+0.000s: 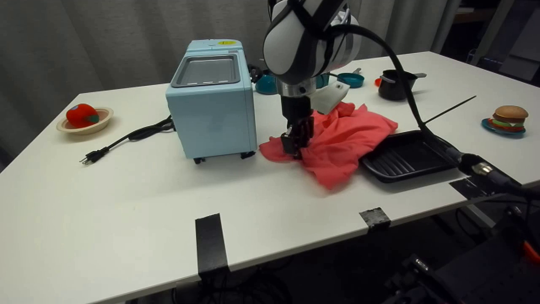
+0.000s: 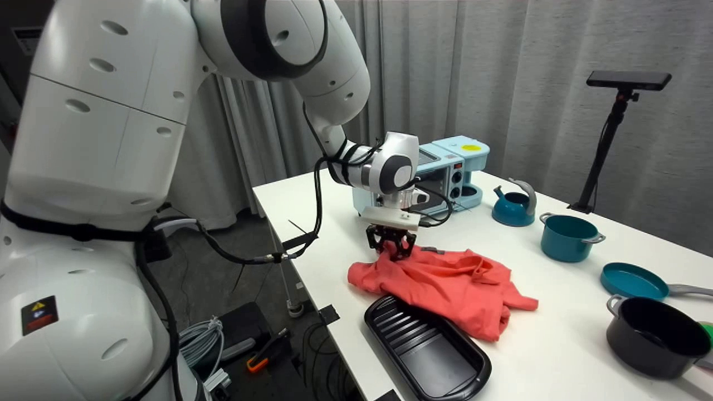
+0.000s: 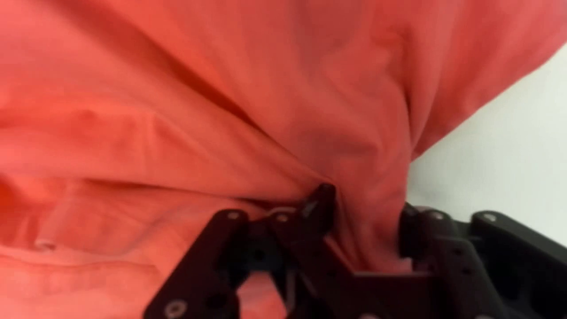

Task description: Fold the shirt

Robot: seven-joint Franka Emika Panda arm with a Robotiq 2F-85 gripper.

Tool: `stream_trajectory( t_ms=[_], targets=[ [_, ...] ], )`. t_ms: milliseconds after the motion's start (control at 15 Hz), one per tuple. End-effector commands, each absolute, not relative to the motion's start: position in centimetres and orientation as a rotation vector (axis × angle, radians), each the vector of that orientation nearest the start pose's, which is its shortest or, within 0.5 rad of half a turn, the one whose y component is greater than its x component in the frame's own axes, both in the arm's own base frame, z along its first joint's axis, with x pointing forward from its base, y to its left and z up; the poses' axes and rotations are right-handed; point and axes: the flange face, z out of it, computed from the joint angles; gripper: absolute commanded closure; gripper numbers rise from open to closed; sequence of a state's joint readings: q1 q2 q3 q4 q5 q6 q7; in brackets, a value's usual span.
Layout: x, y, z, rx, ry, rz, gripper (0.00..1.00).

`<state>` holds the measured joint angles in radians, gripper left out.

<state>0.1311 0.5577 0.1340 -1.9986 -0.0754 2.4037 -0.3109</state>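
Tool (image 3: 366, 206) clamped on bunched shirt (image 3: 270, 93); both cropped in wrist vw, fabric detail v. blurry.

The soft coral-red shirt (image 2: 445, 289) lies rumpled on the white table (image 1: 126, 236); deeply creased; unevenly spread

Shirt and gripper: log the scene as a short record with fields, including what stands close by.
shirt: coral-red, rumpled, no neat fold visible
support: white table
gripper: down at the shirt, near one end of it
fingers: apart, bunched shirt cloth between them
grip firmness: cannot be told from these views
black ridged tray: beside the shirt, its rim partly hidden by cloth in an exterior view
toaster oven: standing near the gripper's end of the shirt
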Motion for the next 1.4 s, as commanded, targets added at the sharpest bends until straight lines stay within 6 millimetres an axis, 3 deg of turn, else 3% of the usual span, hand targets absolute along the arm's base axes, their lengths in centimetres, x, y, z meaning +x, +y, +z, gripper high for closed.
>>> stream_trajectory(
  t_ms=[0, 67, 200, 400, 733, 933, 1000, 1133, 1200, 1333],
  targets=[
    [56.1, 15.4, 19.0, -2.932, -0.958, 0.181, 1.00],
    [56.0, 15.4, 19.7, -2.925, -0.963, 0.164, 1.00],
    [55.6, 15.4, 21.2, -2.912, -0.965, 0.138, 0.89],
    [55.3, 15.3, 23.5, -2.894, -0.959, 0.088, 0.81],
    [56.5, 12.2, 28.0, -2.906, -0.864, -0.025, 1.00],
    [57.1, 10.1, 29.1, -2.888, -0.806, -0.035, 1.00],
    [57.2, 9.8, 29.0, -2.880, -0.796, -0.032, 0.74],
    [57.1, 10.0, 28.1, -2.856, -0.823, -0.018, 0.67],
    [57.7, 8.7, 29.1, -2.846, -0.846, -0.007, 0.59],
    [57.7, 9.4, 27.8, -2.852, -0.893, 0.030, 0.43]
  ],
)
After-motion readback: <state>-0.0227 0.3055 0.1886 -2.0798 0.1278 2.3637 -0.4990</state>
